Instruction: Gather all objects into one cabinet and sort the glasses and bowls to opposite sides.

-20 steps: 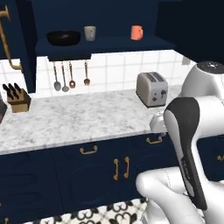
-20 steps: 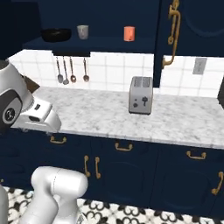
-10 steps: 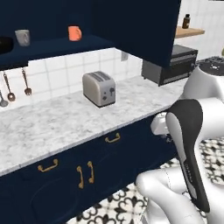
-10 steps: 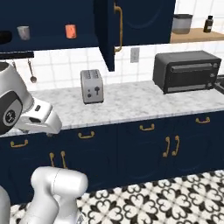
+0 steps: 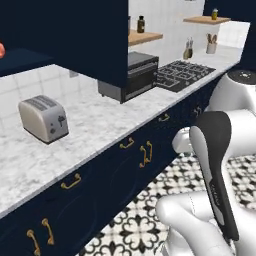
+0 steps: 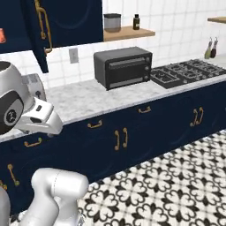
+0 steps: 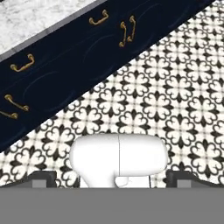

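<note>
A sliver of the orange cup (image 5: 1, 50) (image 6: 1, 35) shows at the far left edge, standing on the navy shelf board (image 5: 24, 58) of the wall cabinet. The cabinet's open door (image 5: 70, 35) (image 6: 70, 17) hangs beside it, with a brass handle. The black bowl, the blue bowl and the grey-beige cup are out of view. In the hand view my gripper (image 7: 112, 178) points down at the patterned floor (image 7: 175, 87) in front of the navy base drawers (image 7: 65, 65). Its dark fingertips (image 7: 41, 177) stand wide apart, open and empty.
A silver toaster (image 5: 44, 119) stands on the marble counter (image 5: 100, 125). Right of it sit a black toaster oven (image 5: 132, 75) (image 6: 123, 66) and a gas stove (image 5: 182, 75) (image 6: 190, 70). A wooden wall shelf (image 6: 128, 32) carries a canister and a bottle.
The whole picture has shifted: the base has swung right along the counter. The shelf with the vessels has slid off to the left, and the toaster oven and stove have come into view.
</note>
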Tool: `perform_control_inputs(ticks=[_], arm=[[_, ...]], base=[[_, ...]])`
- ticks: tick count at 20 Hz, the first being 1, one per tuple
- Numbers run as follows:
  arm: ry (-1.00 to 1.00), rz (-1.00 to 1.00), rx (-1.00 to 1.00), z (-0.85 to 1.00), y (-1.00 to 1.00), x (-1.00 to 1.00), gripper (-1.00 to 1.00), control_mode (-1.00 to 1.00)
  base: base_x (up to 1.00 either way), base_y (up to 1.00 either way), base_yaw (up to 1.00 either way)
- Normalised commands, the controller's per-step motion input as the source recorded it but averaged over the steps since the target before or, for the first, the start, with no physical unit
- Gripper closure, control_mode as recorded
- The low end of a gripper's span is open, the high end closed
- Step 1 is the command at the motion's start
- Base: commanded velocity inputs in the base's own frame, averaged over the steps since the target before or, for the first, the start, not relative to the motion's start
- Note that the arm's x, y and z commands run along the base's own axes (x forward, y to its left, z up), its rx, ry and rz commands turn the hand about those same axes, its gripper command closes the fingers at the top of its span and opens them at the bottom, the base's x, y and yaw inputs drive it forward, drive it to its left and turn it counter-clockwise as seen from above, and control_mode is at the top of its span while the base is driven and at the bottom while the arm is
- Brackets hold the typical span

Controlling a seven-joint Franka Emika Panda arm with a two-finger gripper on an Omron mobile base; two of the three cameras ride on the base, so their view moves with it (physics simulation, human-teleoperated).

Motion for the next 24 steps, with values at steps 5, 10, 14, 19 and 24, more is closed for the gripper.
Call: perform_control_inputs(ticks=[5, 10, 14, 19, 24], arm=[[0.0, 0.0, 0.0, 0.0, 0.0, 0.0, -1.0, 1.0], [0.0, 0.0, 0.0, 0.0, 0.0, 0.0, -1.0, 1.0], [0.0, 0.0, 0.0, 0.0, 0.0, 0.0, -1.0, 1.0], [0.0, 0.0, 0.0, 0.0, 0.0, 0.0, -1.0, 1.0], [0.0, 0.0, 0.0, 0.0, 0.0, 0.0, -1.0, 1.0]], base=[[0.0, -0.16, -0.79], [0.03, 0.0, -0.87], [0.03, 0.0, -0.86], [0.0, 0.0, -0.88], [0.0, 0.0, -0.79]])
